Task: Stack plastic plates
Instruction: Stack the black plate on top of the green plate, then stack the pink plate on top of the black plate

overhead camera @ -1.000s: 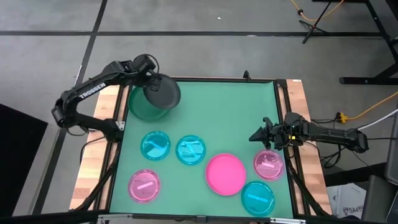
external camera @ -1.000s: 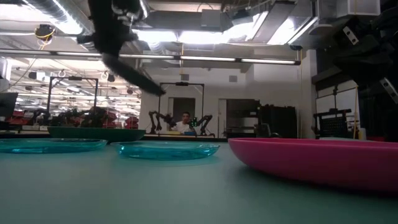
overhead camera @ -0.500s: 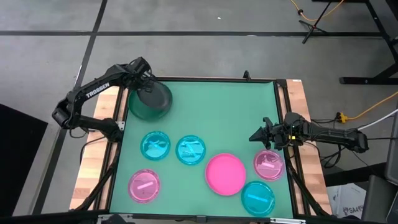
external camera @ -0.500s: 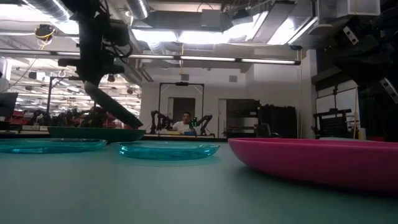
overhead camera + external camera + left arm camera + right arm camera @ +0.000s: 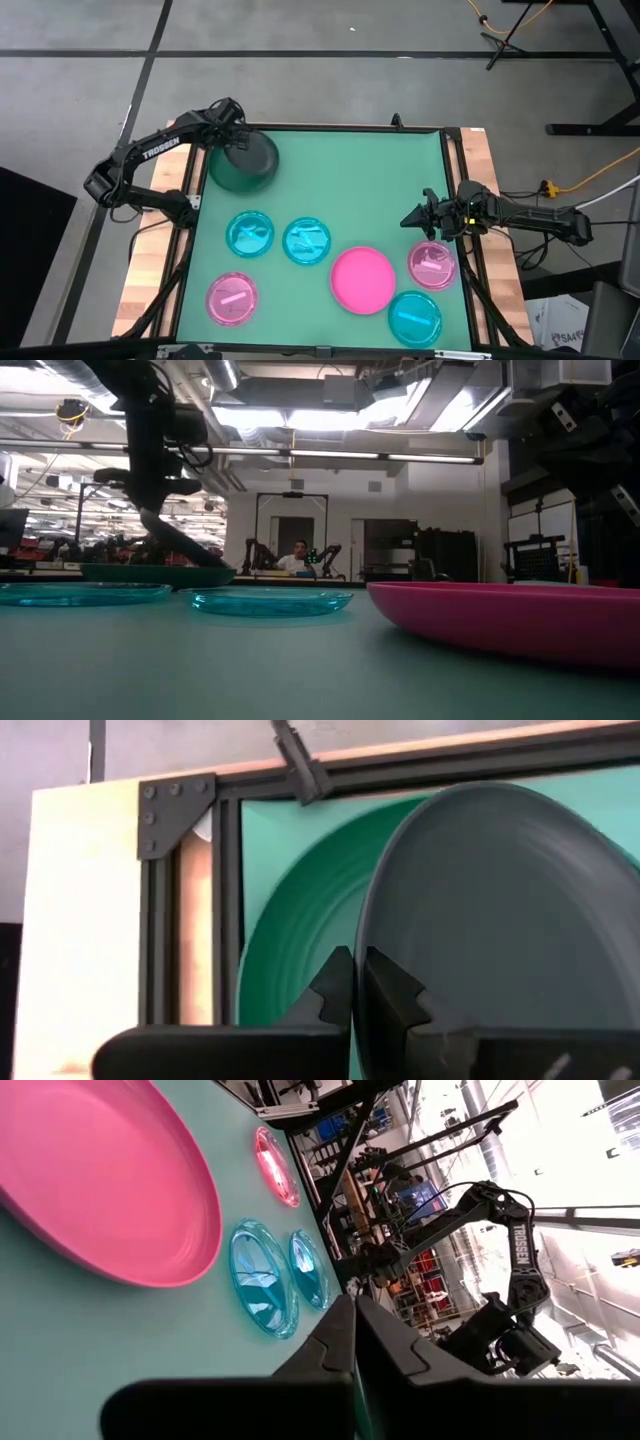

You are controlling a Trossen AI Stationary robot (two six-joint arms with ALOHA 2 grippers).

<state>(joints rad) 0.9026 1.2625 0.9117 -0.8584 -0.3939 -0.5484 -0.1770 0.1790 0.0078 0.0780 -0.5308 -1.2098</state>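
My left gripper (image 5: pixel 231 141) is shut on the dark grey plate (image 5: pixel 250 161), which slants over the dark green plate (image 5: pixel 226 175) at the table's far left corner. The low view shows the grey plate (image 5: pixel 183 547) sloping down to the green plate (image 5: pixel 150 573). The other plates lie flat on the mat: two cyan ones (image 5: pixel 249 234) (image 5: pixel 307 241), a solid pink one (image 5: pixel 362 279), a translucent pink one (image 5: pixel 432 264), another cyan one (image 5: pixel 414 317) and another translucent pink one (image 5: pixel 232 299). My right gripper (image 5: pixel 411 220) is shut and hovers near the right edge. My left gripper (image 5: pixel 356 982) pinches the dark grey plate's rim (image 5: pixel 368 935) between its two fingers, one on the plate's upper face and one beneath. The fingers come from above, on the plate's far-left side. The plate is tilted: the held edge is up and the opposite edge (image 5: pixel 213 563) is down at the green plate.
A black frame (image 5: pixel 330 129) borders the green mat, with wooden boards (image 5: pixel 158 215) outside it on both sides. The far middle and far right of the mat (image 5: pixel 350 185) hold no plates. A person sits far off in the room (image 5: pixel 297 558).
My left gripper has come down and moved toward the table's far left corner with the dark grey plate. The plate, held high and steeply tilted before, now slants low with its lower edge down at the dark green plate.
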